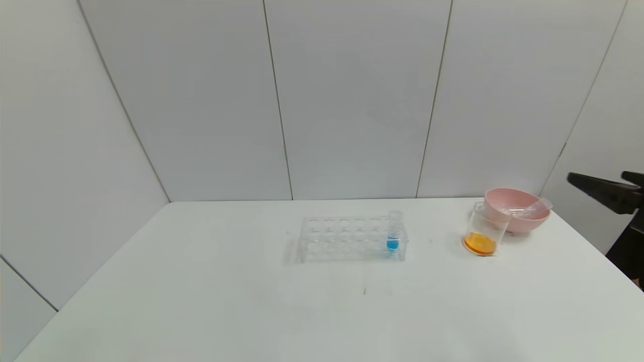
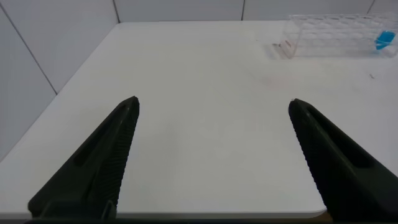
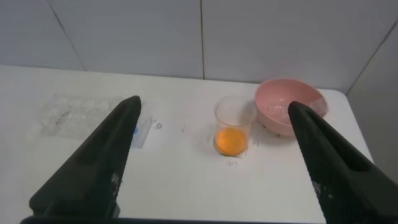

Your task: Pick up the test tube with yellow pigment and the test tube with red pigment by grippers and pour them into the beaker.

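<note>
Beaker (image 1: 484, 232) already holds orange mix, my right pincer (image 3: 211, 137) is spread wide and empty off to the right of it, so swinging carelessly could tip it over.

From my remote station, the scene reads as a small laboratory test cell: a bare white desk (image 1: 201, 301) boxed in by plain grey panel walls (image 1: 352, 100). Mid-desk stands a clear multi-hole tube rack (image 1: 347, 239) holding one tube of blue liquid (image 1: 393, 236); toward the far right corner, a beaker (image 1: 484, 235) of orange liquid touches a pink bowl (image 1: 518, 210).
</note>
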{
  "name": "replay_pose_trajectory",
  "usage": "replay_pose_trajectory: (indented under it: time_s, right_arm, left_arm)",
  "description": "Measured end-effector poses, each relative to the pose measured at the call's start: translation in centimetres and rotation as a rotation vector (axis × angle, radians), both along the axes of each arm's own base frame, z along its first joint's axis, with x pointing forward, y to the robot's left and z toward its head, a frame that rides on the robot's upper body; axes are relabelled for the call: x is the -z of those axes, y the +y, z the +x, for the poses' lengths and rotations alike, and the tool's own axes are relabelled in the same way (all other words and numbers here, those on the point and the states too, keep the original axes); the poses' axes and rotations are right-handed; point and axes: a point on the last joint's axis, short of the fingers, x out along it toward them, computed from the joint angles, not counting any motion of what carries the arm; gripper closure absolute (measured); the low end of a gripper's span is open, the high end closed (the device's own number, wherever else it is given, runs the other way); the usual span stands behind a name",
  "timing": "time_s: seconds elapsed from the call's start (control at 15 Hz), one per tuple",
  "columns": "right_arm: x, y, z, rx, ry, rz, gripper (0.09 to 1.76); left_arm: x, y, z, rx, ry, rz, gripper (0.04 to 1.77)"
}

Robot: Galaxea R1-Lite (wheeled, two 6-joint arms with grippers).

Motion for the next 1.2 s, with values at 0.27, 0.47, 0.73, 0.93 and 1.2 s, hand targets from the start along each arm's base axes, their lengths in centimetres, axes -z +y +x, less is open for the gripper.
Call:
replay_pose_trajectory:
  time_s: [0.27,0.47,0.73,0.93,1.2]
  right_arm:
    - [-1.1,-0.2,-7.2,0.009,-0.192,-0.009,0.15]
    - [-0.7,-0.2,-12.2,0.01,-0.325,-0.011,0.15]
    - [0.8,-0.1,-17.7,0.02,-0.493,-0.013,0.15]
    - [2.4,-0.1,-20.9,0.021,-0.609,-0.016,0.15]
    - [6.0,-0.2,-22.8,0.044,-0.674,-0.067,0.15]
  left_arm:
    - [0.0,0.0,0.0,0.0,0.0,0.0,0.09]
    - [0.0,0.0,0.0,0.0,0.0,0.0,0.09]
    - [0.0,0.0,0.0,0.0,0.0,0.0,0.09]
    - [0.0,0.0,0.0,0.0,0.0,0.0,0.09]
    - [0.0,0.0,0.0,0.0,0.0,0.0,0.09]
